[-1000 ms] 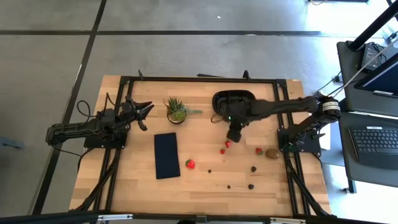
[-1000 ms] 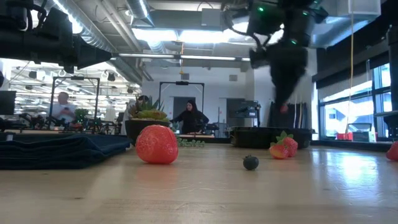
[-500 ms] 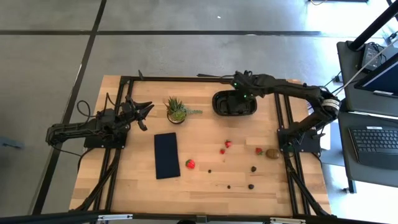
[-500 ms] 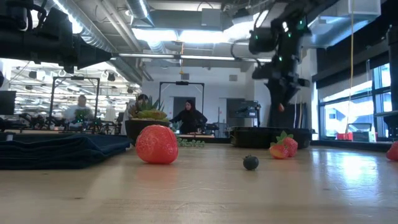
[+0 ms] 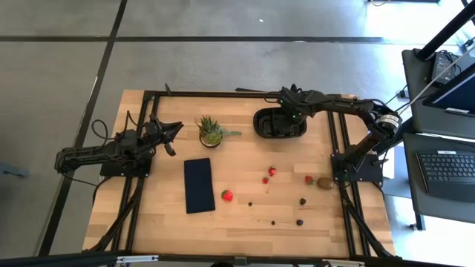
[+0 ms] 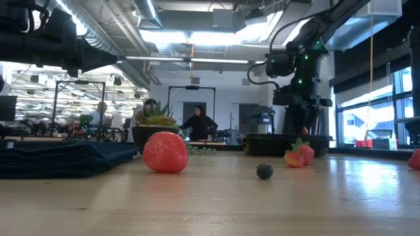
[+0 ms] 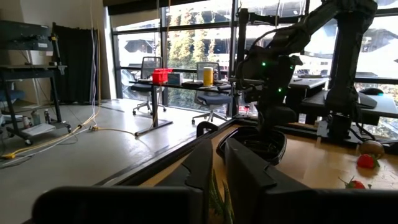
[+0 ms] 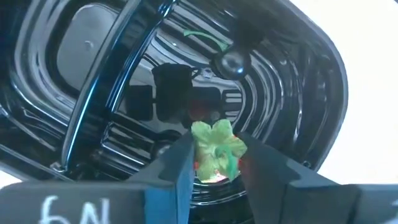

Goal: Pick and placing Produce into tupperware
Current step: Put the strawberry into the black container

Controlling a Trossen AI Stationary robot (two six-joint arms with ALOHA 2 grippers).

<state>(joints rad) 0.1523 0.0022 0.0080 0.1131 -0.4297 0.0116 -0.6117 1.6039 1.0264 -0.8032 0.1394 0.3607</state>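
The black oval tupperware (image 5: 267, 124) sits near the table's far edge. My right gripper (image 5: 288, 117) hangs over its hollow (image 8: 93, 62), shut on a small red strawberry (image 8: 214, 155) with a green leafy cap. A dark berry (image 8: 231, 62) lies inside the tupperware. On the wood lie more strawberries (image 5: 226, 195) (image 5: 272, 171) (image 5: 309, 179), a brown kiwi (image 5: 324, 182) and tiny dark berries (image 5: 303, 200). My left gripper (image 5: 172, 130) waits at the table's left, beside the potted plant, its fingers (image 7: 208, 165) close together. My right gripper pinches the small strawberry between its two fingers (image 8: 180, 165), one on each side of the fruit. The green cap (image 8: 217, 140) faces the wrist camera. The fingers come from above, pointing down. The strawberry is lifted clear, over the tupperware's floor.
A spiky green potted plant (image 5: 211, 131) stands left of the tupperware. A flat dark rectangular pad (image 5: 199, 185) lies left of centre. Black frame rails (image 5: 338, 148) run along the table's sides. People show in the room beyond (image 6: 199, 124).
My right gripper, carrying the small strawberry, has travelled from the middle of the table toward the far edge, reached the tupperware and come down over its hollow. The fruits on the wood have stayed where they were.
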